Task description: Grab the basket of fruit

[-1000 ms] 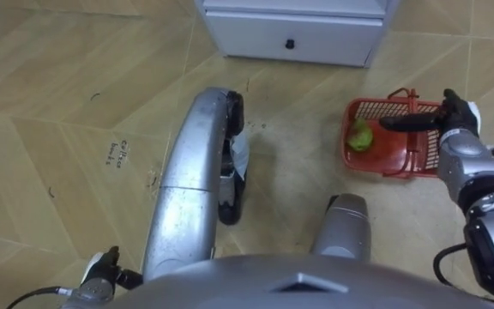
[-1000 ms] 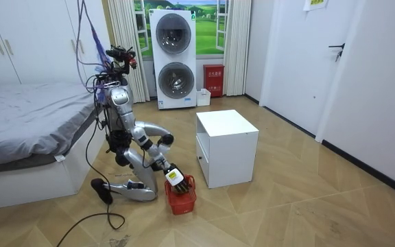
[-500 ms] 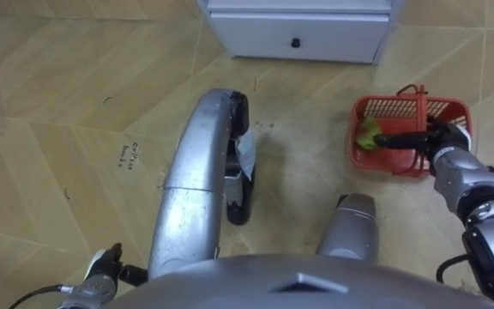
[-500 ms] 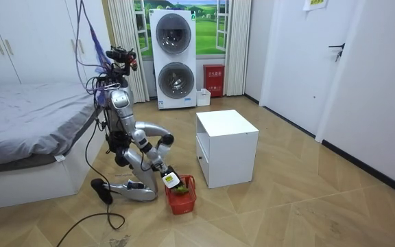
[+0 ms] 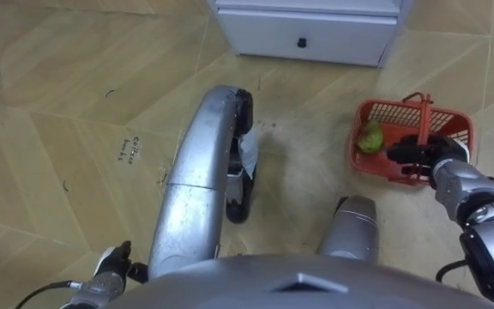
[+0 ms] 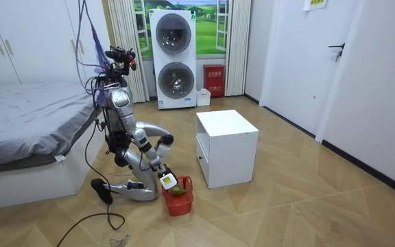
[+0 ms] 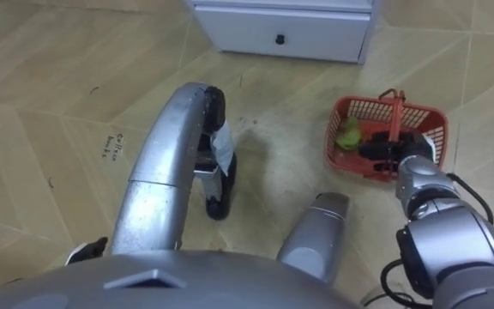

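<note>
A robot kneels on a wood-patterned floor (image 5: 58, 86) laid in angled planks, between a bed (image 6: 19, 116) with grey bedding and a low white cabinet (image 5: 333, 39). Seen from its head, the cabinet sits at 12 o'clock, smooth and boxy, with one drawer front and a small round dark knob (image 5: 301, 42). The basket (image 5: 382, 106) stands on the floor at 2 o'clock, near the cabinet's corner: red plastic, rectangular, with open lattice walls and a thin hoop handle (image 5: 424, 116) standing upright. A green, rounded fruit (image 5: 370, 137) lies inside at its left end. The right hand (image 5: 424, 153), dark-fingered on a silver metal forearm, reaches over the basket's near rim, its fingers curled in around the foot of the handle. The left hand (image 5: 110, 262) shows at 7 o'clock, low by the robot's side; it is open. At 9 o'clock a few small handwritten marks (image 5: 131, 149) sit on a plank, too small to read.
</note>
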